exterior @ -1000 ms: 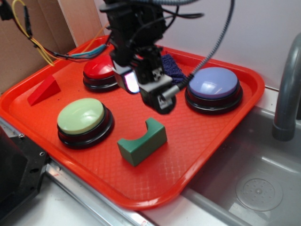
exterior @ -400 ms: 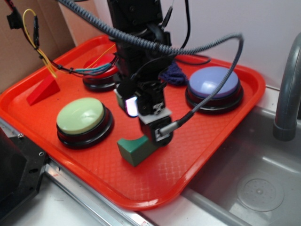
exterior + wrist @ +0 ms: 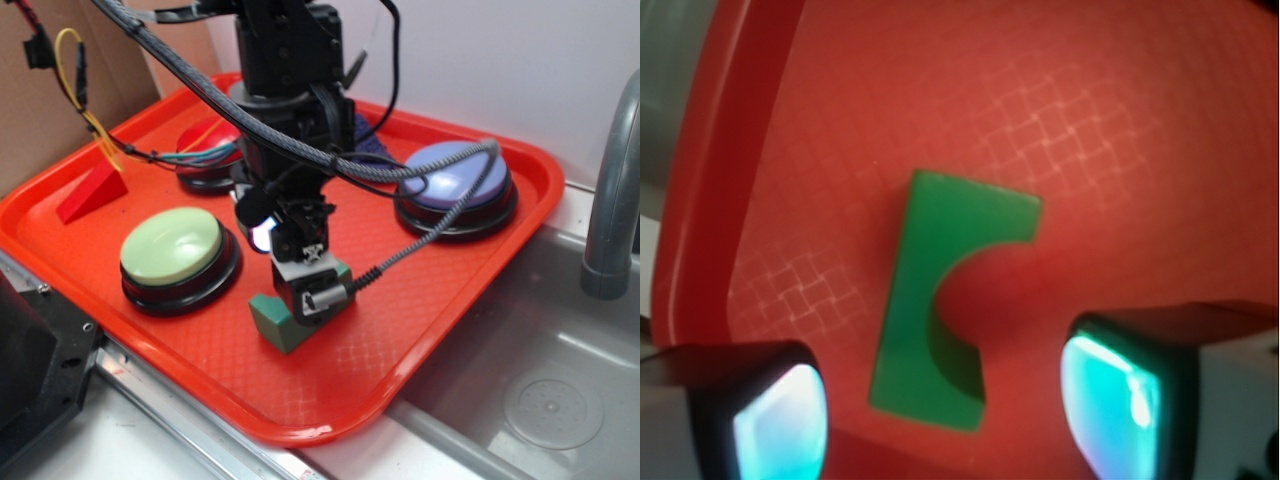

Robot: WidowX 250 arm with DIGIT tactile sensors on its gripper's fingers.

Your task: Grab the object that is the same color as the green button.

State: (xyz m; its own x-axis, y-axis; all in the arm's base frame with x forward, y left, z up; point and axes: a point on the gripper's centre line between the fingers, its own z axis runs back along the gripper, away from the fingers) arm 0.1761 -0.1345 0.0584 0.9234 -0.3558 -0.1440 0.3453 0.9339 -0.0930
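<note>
I see the black robot gripper (image 3: 305, 292) low over the small dark green block with a round notch (image 3: 940, 300), which lies on the red plastic tray (image 3: 420, 300). Its two fingers are spread wide apart, one on each side of the block, not squeezing it. The big pale-green round button (image 3: 172, 248) sits just beside the block.

We see bare tray (image 3: 1120, 130) floor on every side of the green block (image 3: 940, 300); the green button (image 3: 172, 247) stands near on one side, the tray rim on the other.

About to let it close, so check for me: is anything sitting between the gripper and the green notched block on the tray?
Nothing visible. In the wrist view the green block lies alone on bare tray between the open fingers.
</note>
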